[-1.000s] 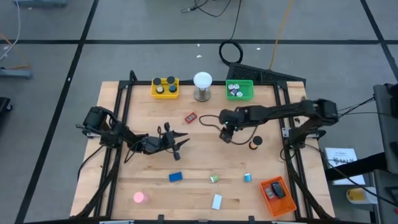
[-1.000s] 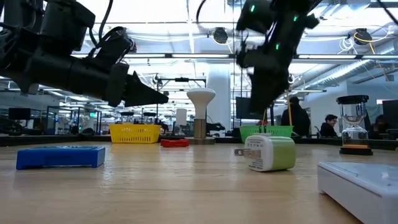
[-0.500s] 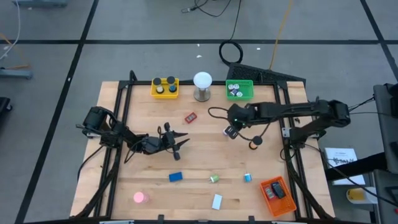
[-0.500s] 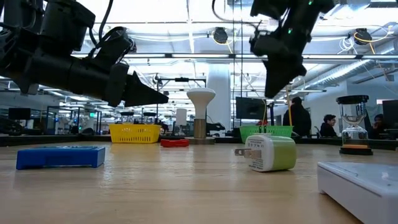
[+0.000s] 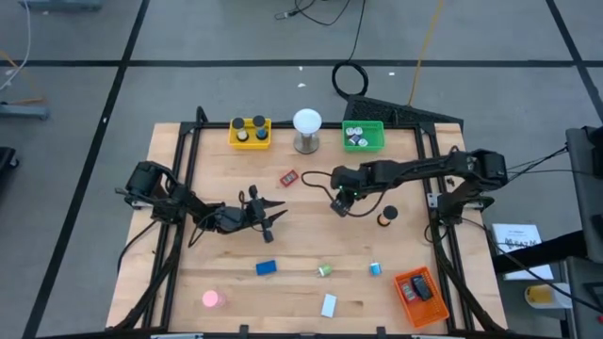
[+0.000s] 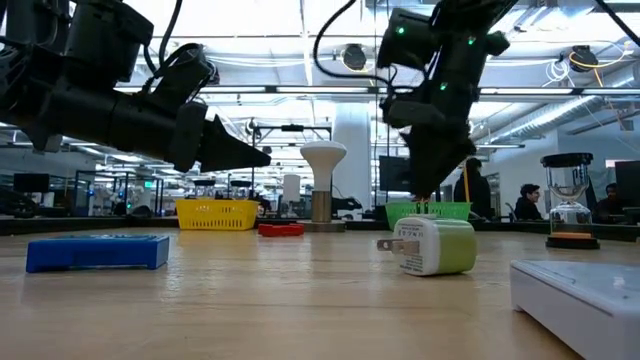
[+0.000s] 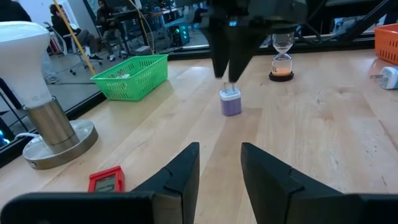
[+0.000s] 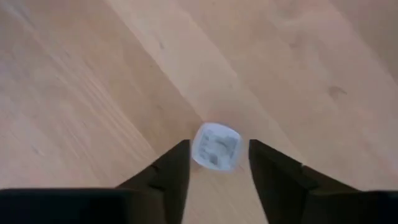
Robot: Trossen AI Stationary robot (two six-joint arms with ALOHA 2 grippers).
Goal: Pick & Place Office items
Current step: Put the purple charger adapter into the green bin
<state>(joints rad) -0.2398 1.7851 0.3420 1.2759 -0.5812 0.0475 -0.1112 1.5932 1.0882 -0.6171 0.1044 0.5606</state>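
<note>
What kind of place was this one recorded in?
Probably an open-plan robotics lab or workshop: a wooden table framed by rails on a concrete floor, exposed ceiling ducts overhead, and people seated at desks behind.

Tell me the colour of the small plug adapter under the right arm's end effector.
Pale lilac, with a white top; the plug adapter shows best in the left wrist view.

Bright even overhead light, soft shadows, right wrist view perhaps blurred
</note>
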